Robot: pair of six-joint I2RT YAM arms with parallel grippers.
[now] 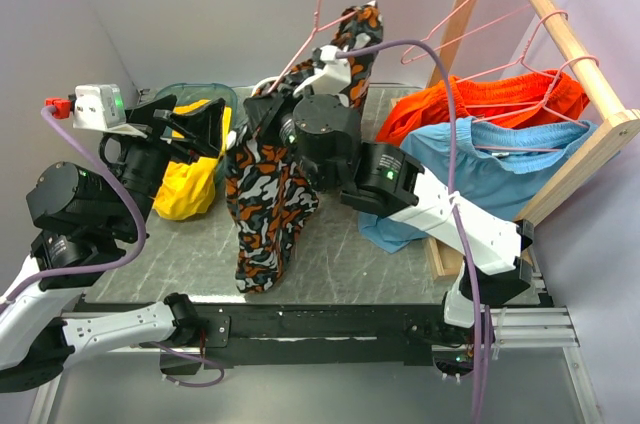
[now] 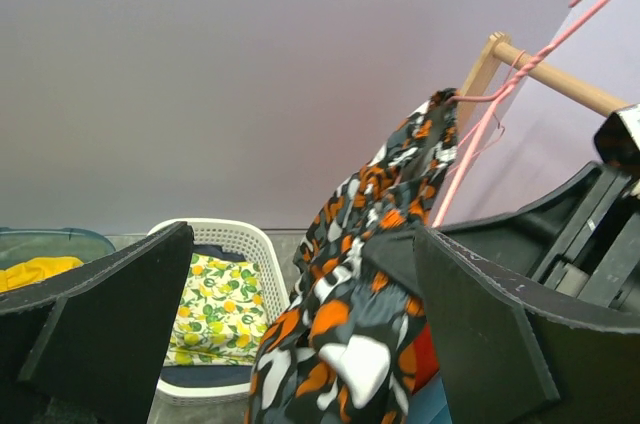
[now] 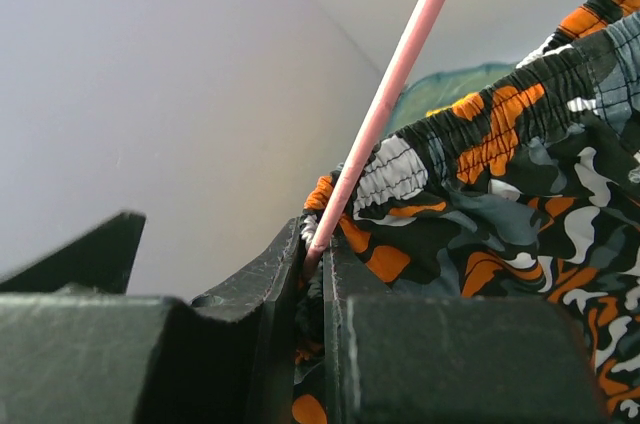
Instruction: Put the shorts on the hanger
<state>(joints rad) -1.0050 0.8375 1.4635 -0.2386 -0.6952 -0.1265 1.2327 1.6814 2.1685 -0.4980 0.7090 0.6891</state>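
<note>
Shorts [image 1: 268, 194] draped over hanger [image 3: 400, 64], held aloft above worktop [image 1: 180, 264]. Right tool [image 3: 318, 244] pinched on the hanger wire. Left tool [image 2: 300, 244] wide apart, empty, beside the fabric. Draping looks largely done (evenness unclear). Remaining: settle and release.

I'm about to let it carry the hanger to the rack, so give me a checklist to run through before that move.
1. Right gripper shut on the hanger wire: ok.
2. Shorts hanging from the hanger: ok.
3. Left gripper open: ok.
4. Its fingers clear of the fabric: cannot tell.
5. Shorts' lower end off the table: cannot tell.
6. Hanger hook free of the wooden rack: ok.
</note>
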